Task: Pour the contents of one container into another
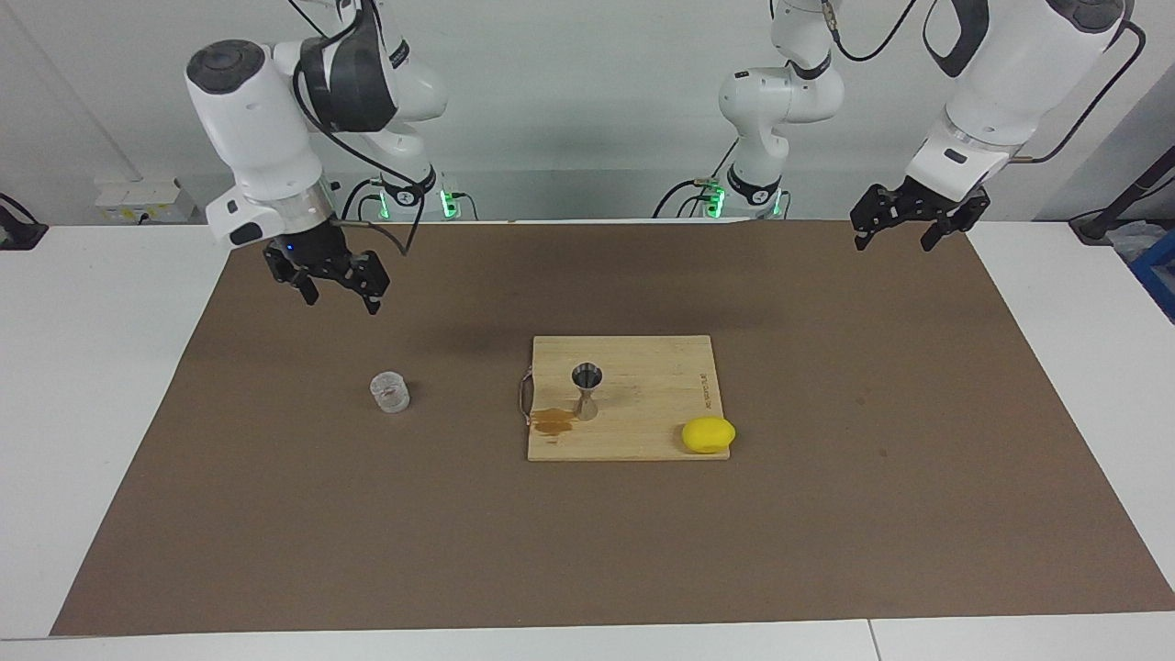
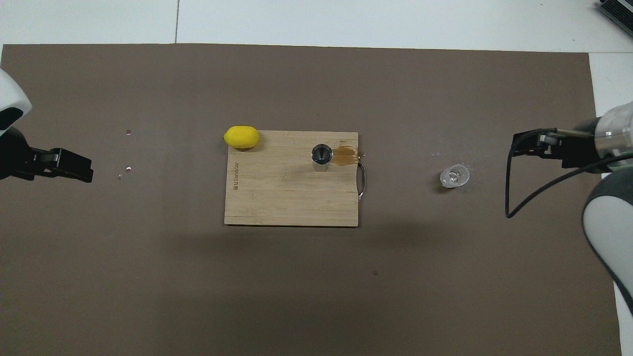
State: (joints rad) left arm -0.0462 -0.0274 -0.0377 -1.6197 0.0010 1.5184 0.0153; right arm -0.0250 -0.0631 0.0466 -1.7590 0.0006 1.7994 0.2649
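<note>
Right pincer (image 1: 336, 292) wide, empty | left pincer (image 1: 907, 229) wide | board (image 1: 643, 404) lettering unreadable

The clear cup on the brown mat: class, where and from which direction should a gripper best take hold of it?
Probably across the round side wall of the clear cup, coming from above or from the robots' side. It stands upright, short and cylindrical, alone on the mat, so fingers can straddle it freely.

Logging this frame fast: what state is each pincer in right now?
Left pincer: open, holding nothing, up over the mat at its own end.
Right pincer: open, holding nothing, raised clear of the clear cup.
</note>
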